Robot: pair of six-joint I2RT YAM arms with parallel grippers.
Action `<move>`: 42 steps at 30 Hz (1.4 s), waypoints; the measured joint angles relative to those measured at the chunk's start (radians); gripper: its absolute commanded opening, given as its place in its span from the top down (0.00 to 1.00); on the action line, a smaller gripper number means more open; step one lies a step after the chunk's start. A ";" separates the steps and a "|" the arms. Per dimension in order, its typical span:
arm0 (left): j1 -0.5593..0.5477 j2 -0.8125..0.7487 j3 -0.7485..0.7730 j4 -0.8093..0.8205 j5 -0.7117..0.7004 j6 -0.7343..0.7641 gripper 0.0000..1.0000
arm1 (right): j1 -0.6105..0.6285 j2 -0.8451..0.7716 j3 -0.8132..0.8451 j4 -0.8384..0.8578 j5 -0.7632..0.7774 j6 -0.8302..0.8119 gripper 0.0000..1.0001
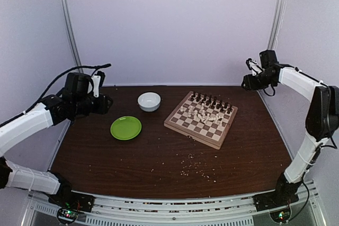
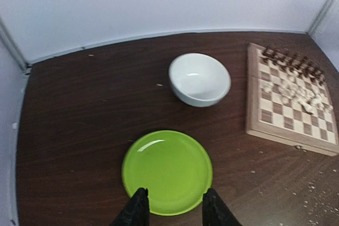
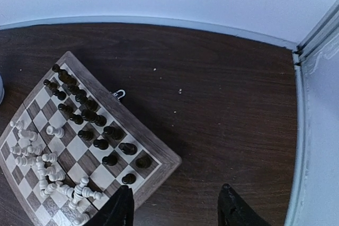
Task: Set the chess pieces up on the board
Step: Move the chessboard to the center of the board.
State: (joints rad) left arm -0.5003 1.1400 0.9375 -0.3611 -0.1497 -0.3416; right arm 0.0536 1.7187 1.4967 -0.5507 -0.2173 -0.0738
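The board [image 1: 190,135] lies turned at an angle on the right half of the table. Dark chess pieces [image 1: 212,101] stand in two rows along its far edge, and cream-white chess pieces [image 1: 200,114] are bunched in its middle, some lying down. The right wrist view shows the dark rows [image 3: 87,115], the white cluster [image 3: 42,162] and the board's corner [image 3: 153,149]. My right gripper [image 3: 175,205] hangs open high above that corner, near the back right wall [image 1: 246,82]. My left gripper [image 2: 175,205] is open and empty, raised over the left side [image 1: 108,104], far from the board [image 2: 253,93].
A round green plate [image 1: 125,128] lies left of centre, ahead of the left fingers [image 2: 139,207]. A white bowl [image 1: 149,101] sits behind it, empty in the left wrist view [image 2: 199,79]. Pale crumbs [image 1: 201,170] are scattered near the front. Walls enclose three sides.
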 measured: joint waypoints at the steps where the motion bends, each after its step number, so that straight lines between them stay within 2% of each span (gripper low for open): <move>1: -0.041 0.026 0.000 0.016 0.015 -0.027 0.71 | -0.001 0.048 0.033 -0.012 -0.017 0.004 0.51; 7: -0.233 0.237 0.008 0.110 0.081 -0.157 0.76 | -0.005 0.315 0.231 -0.126 -0.058 0.040 0.62; 14: -0.317 0.478 0.089 0.163 0.131 -0.277 0.72 | -0.010 0.549 0.446 -0.227 -0.093 0.111 0.78; 21: -0.325 0.601 0.201 0.189 0.124 -0.392 0.69 | -0.012 0.672 0.572 -0.301 -0.097 0.166 0.92; 31: -0.315 0.777 0.361 0.174 0.083 -0.499 0.67 | -0.025 0.692 0.615 -0.389 -0.098 0.169 0.97; 36: -0.257 0.811 0.377 0.178 0.074 -0.532 0.63 | -0.026 0.692 0.617 -0.426 -0.110 0.148 0.98; 42: -0.194 0.898 0.498 0.180 0.075 -0.537 0.60 | -0.027 0.691 0.584 -0.425 -0.120 0.125 1.00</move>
State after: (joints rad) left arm -0.6945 2.0380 1.4357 -0.1814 -0.0750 -0.8783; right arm 0.0261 2.4100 2.0804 -0.9752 -0.3370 0.0509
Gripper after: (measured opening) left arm 0.392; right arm 0.011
